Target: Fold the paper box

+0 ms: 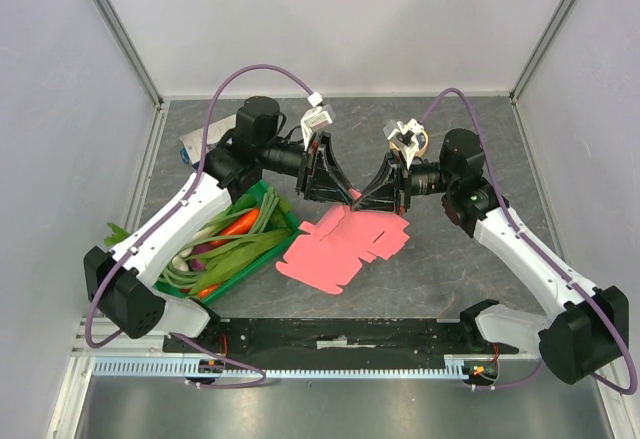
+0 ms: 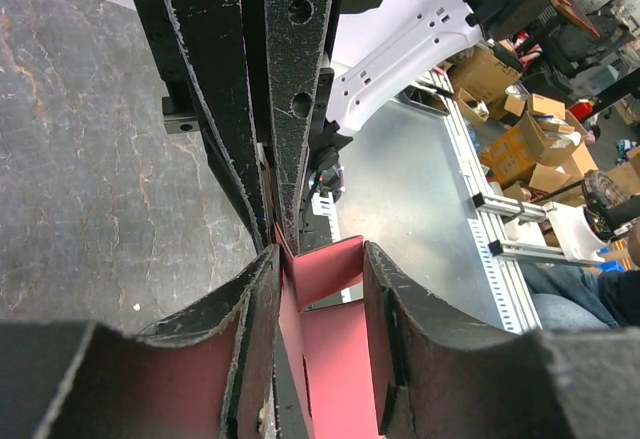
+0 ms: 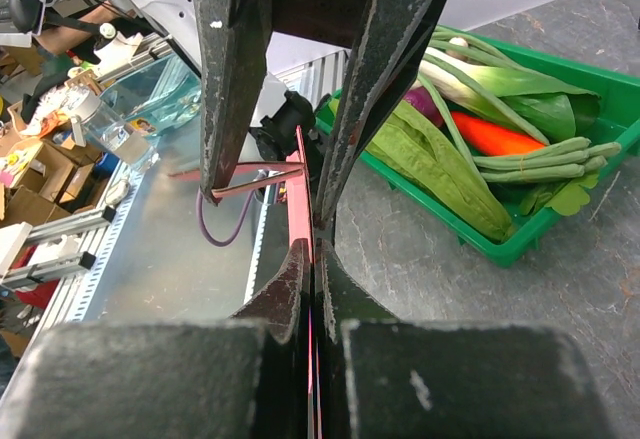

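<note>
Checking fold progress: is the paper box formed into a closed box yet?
No, the paper box is held up above the table as an open cut-out.

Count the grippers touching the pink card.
2. The left gripper has its jaws apart around a raised flap at the far edge of the paper box. The right gripper pinches that same edge with its jaws shut, facing the left one.

Two arms: left arm [image 1: 175, 214], right arm [image 1: 520, 249]. Two claws: left claw [image 1: 348, 194], right claw [image 1: 362, 200]. One pink box [image 1: 340, 244]. One green crate [image 3: 530, 244]. Vegetables [image 1: 225, 254] in it, too tangled to count. One blue-and-white package [image 1: 192, 144]. Two purple cables: left cable [image 1: 255, 68], right cable [image 1: 452, 90]. One worktop [image 1: 450, 269].
</note>
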Available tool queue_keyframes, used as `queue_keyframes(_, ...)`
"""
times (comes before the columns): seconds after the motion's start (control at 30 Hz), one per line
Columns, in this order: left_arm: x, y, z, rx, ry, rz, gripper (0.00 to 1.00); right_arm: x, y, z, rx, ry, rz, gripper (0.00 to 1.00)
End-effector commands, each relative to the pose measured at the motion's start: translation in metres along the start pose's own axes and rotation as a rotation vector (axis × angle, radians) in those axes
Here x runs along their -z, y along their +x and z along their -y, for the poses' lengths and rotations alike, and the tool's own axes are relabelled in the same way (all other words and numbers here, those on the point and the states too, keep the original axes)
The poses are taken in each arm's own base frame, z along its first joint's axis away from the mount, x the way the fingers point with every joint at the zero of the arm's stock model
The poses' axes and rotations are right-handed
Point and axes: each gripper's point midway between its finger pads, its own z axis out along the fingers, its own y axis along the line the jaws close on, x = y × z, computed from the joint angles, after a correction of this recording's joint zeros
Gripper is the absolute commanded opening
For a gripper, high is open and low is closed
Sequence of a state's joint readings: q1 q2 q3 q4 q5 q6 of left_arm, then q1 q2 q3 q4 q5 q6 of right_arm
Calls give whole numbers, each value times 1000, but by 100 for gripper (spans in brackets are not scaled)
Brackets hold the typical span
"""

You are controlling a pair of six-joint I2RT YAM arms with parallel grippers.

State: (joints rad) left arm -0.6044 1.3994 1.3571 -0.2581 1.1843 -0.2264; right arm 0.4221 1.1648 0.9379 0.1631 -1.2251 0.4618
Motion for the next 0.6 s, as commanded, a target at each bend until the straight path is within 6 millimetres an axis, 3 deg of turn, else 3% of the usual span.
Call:
queue_keyframes(0.0, -7, 0, 5, 20, 36, -22, 42, -1, -25, -9, 90, 8, 58, 0)
queue_keyframes(0.2, -8, -1, 2, 11, 24, -21, 24, -1, -25, -13, 100, -2, 59, 0)
queue_keyframes(0.3, -7, -2, 0, 3, 12, -18, 12, -1, -23, -14, 104, -5, 57, 0)
queue_keyframes(0.33, -7, -2, 2, -3, 17, -18, 4, -1, -23, -14, 107, -5, 58, 0)
queue_keyframes(0.57, -2, -10, 5, -8, -13, 6, 2, -1, -19, -11, 112, 1, 49, 0)
